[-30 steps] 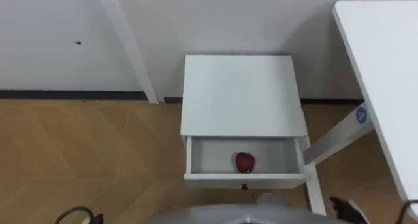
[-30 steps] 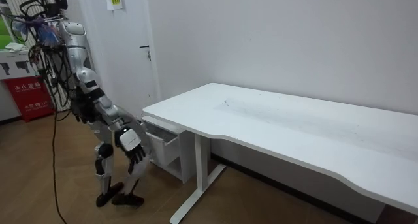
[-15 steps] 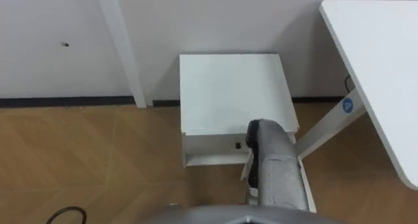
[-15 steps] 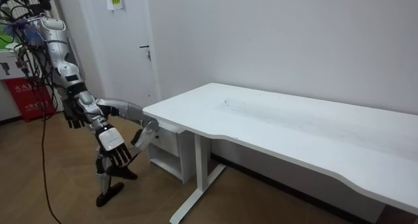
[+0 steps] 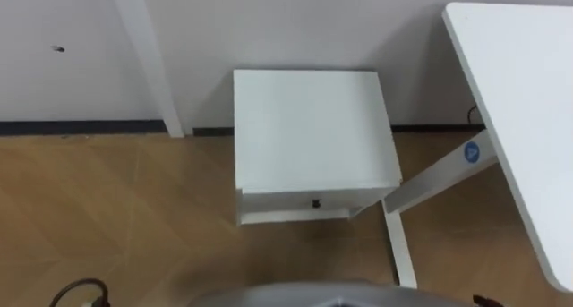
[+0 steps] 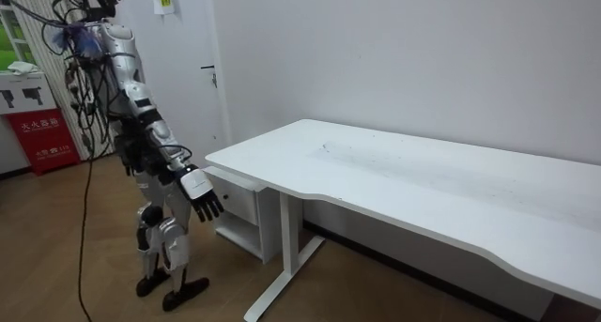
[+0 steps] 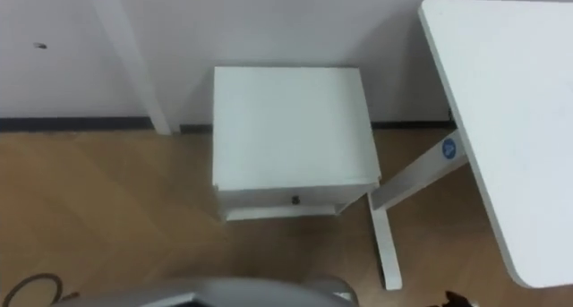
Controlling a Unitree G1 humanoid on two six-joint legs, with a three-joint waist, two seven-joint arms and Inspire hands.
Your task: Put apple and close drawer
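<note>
The white cabinet [image 5: 309, 128] stands against the wall, directly in front of me. Its drawer [image 5: 295, 204] sits flush in the front and is closed, with a small dark knob [image 5: 315, 203] at its middle. The apple is hidden from sight. In the room view I stand upright on both feet just before the cabinet [image 6: 239, 209]. My right hand [image 6: 199, 191] hangs in front of it with spread fingers and holds nothing. My left hand [image 6: 131, 158] is a dark shape at my far side.
A large white desk [image 5: 528, 101] runs along my right, and its slanted leg [image 5: 398, 244] stands on the floor beside the cabinet. A white door frame [image 5: 148, 65] rises at the left. Wooden floor [image 5: 116, 217] lies open to the left.
The drawer stood open with the red apple inside. I leaned back, raised a leg and pushed the drawer front in. The leg is down again and the drawer is closed.
</note>
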